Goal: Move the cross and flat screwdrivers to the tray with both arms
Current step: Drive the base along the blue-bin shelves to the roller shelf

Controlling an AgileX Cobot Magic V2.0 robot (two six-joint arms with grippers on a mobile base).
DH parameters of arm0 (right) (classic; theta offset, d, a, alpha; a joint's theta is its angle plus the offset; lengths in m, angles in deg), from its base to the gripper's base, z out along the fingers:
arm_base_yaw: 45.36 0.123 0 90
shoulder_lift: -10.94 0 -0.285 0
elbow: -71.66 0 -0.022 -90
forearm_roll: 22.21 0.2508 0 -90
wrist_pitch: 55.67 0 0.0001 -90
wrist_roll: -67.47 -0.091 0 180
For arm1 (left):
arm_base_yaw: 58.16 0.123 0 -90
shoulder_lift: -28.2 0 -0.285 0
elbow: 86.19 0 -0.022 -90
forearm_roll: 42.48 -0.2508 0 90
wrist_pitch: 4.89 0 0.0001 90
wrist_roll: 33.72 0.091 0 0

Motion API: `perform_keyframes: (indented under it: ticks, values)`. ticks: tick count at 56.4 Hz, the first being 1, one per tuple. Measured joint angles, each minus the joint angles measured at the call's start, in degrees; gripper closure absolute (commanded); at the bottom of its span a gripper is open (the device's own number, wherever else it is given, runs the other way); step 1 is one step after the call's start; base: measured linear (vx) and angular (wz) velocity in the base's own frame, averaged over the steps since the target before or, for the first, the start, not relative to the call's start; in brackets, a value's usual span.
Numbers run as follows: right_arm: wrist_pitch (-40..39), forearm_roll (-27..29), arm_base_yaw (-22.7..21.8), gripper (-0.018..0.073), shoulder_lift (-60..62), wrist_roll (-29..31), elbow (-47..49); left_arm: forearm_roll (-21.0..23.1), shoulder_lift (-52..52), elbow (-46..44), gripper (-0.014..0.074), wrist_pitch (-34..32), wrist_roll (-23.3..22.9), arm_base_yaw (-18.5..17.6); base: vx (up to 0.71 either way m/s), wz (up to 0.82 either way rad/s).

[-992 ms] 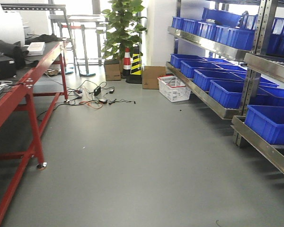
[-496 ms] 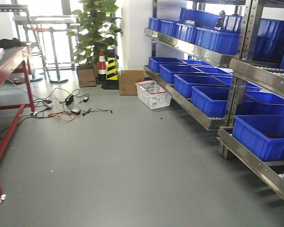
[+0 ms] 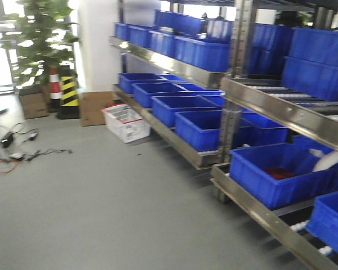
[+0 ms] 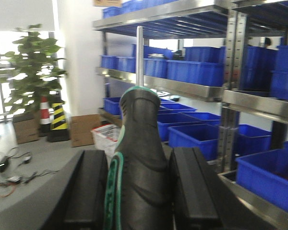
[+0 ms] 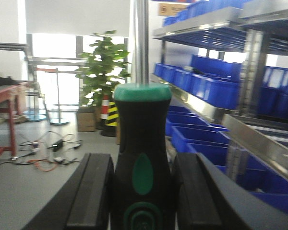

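Observation:
In the left wrist view my left gripper [image 4: 139,160] is shut on a screwdriver [image 4: 140,143], whose black handle with a green stripe stands between the two black fingers [image 4: 92,191]. Its silver shaft [image 4: 139,57] points away from the wrist. The right wrist view shows my right gripper [image 5: 143,163] shut on the other screwdriver [image 5: 142,143], a black handle with a green cap and a green oval; its shaft [image 5: 142,43] runs off the top edge. I cannot tell which is cross and which flat. The tray is out of view. The front view shows neither gripper.
A steel rack [image 3: 253,95] loaded with blue bins [image 3: 270,174] fills the right of the front view, close by. By the far wall stand a white basket [image 3: 127,122], a cardboard box [image 3: 93,107], a striped cone [image 3: 68,93] and a plant [image 3: 39,39]. Cables [image 3: 17,149] lie at left.
The front view has swung to the right. The red table has slid out on the left, and the rack of blue bins has come nearer and larger.

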Motion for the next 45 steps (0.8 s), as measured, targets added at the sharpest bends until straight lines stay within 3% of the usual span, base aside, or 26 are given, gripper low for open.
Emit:
perform_keyframes:
  ticks: [45]
  values:
    - [0.0, 0.0, 0.0, 0.0568, -0.07, 0.0, 0.0, 0.0, 0.0, 0.0, 0.0594, 0.0, 0.0, 0.0, 0.32, -0.75]
